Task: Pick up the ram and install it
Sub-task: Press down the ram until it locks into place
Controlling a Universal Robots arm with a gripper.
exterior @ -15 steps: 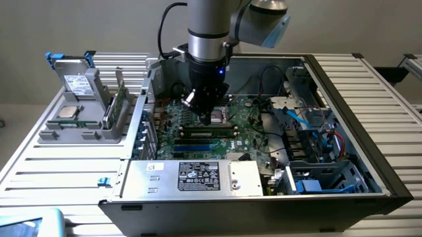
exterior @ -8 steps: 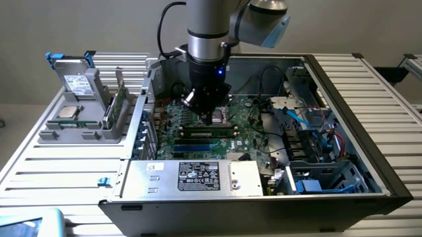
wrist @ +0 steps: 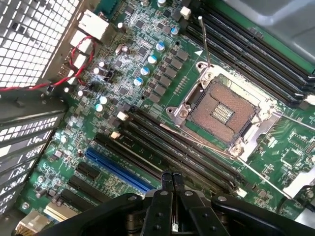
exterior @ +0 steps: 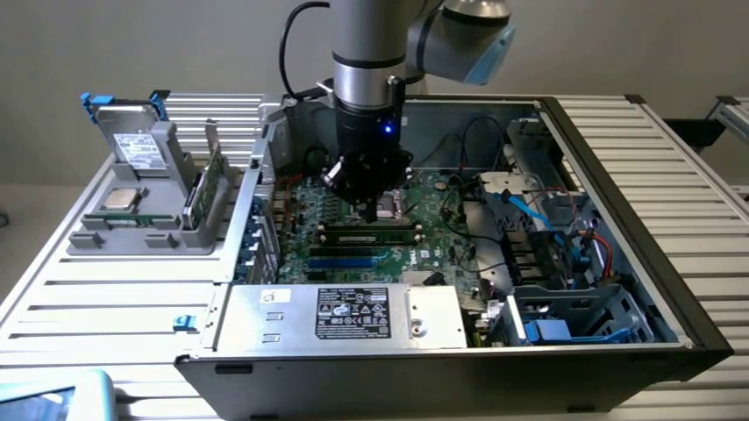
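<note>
Right now your gripper hangs low inside the open computer case, jaws pressed fully together with nothing between them, just over the memory slots beside the bare processor socket. The ram stands well off to the gripper's side, outside the case, upright on edge in the grey holder. You should judge it light, thin, stiff and easily damaged; take it by its long flat faces near the middle, clear of the contact edge. The black label on the metal box carries print too small to read.
</note>
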